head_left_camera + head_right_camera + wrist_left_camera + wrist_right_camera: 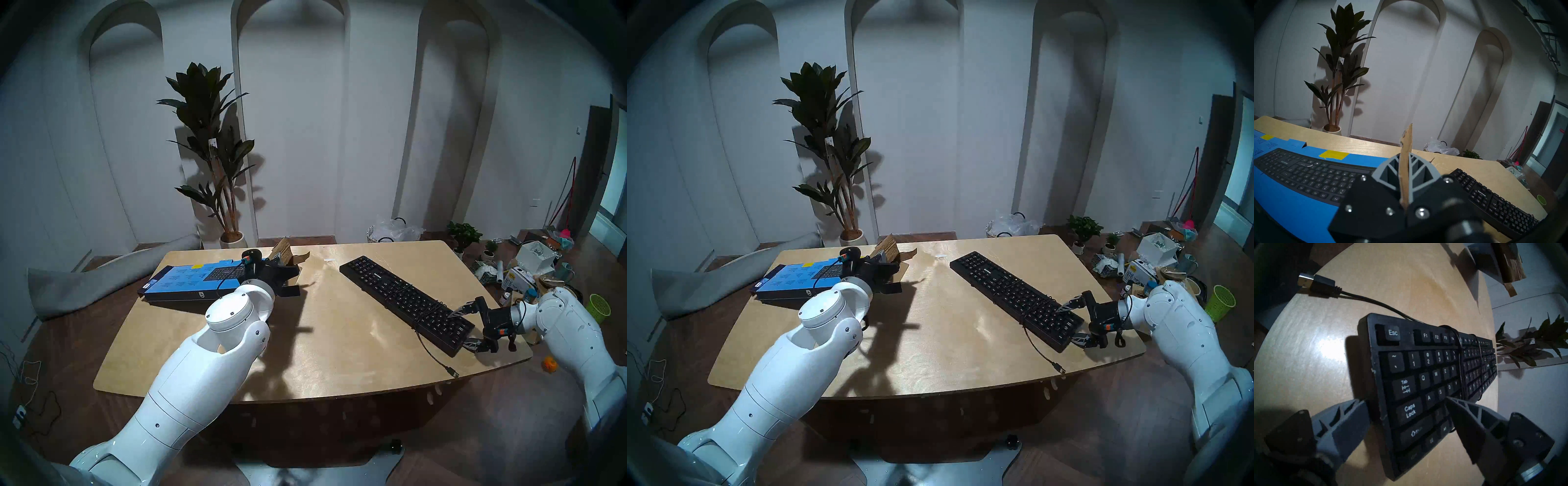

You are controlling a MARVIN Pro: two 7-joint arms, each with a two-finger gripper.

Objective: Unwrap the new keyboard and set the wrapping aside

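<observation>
Closest to the head camera is the left arm, whose left claw point(1405, 185) pinches a brown flap point(1406, 162) of the wrapping point(190, 281), a blue box lying at the far left of the table point(305, 339). If it pulls, thin cardboard may tear or slip out. At the right edge, the right claw point(1407, 405) stands wide around the end of the keyboard point(403, 298), one finger beside it, one above. The USB cable point(432, 353) trails near the edge and could snag or drag.

Item count: one keyboard point(405, 302), one blue box point(190, 281), one USB cable point(436, 356), two grippers, one counter point(322, 356).
</observation>
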